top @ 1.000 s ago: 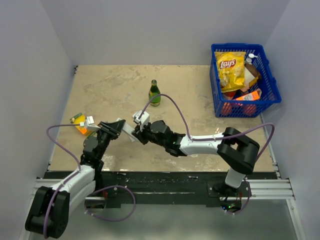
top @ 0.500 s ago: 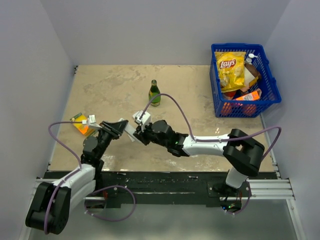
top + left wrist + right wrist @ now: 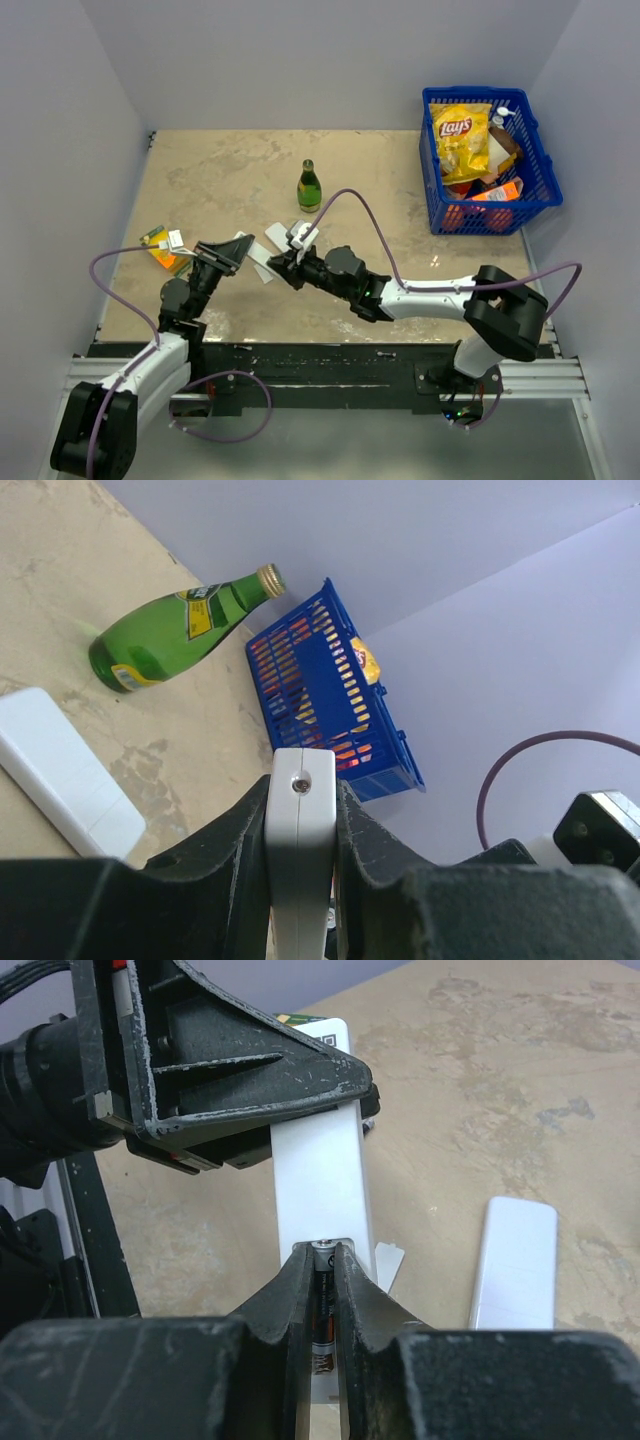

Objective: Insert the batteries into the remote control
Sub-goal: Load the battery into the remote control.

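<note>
My left gripper (image 3: pixel 232 256) is shut on the white remote control (image 3: pixel 257 264), holding it by its edges above the table; its end shows between the jaws in the left wrist view (image 3: pixel 300 820). My right gripper (image 3: pixel 281 266) is shut on a thin dark battery (image 3: pixel 321 1305), whose tip sits at the remote's open compartment (image 3: pixel 322 1185). The left gripper (image 3: pixel 240 1070) clamps the remote's far end in the right wrist view. The second battery is not visible.
A second white bar (image 3: pixel 277 238) lies on the table beside the remote, also in the wrist views (image 3: pixel 515 1275) (image 3: pixel 65 780). A small white cover (image 3: pixel 388 1260) lies near it. A green bottle (image 3: pixel 309 187), a blue basket (image 3: pixel 540 170) and an orange packet (image 3: pixel 160 250) are around.
My right arm has stretched further right and its wrist has turned, uncovering the second white bar. The left gripper has kept hold of the remote and barely shifted.
</note>
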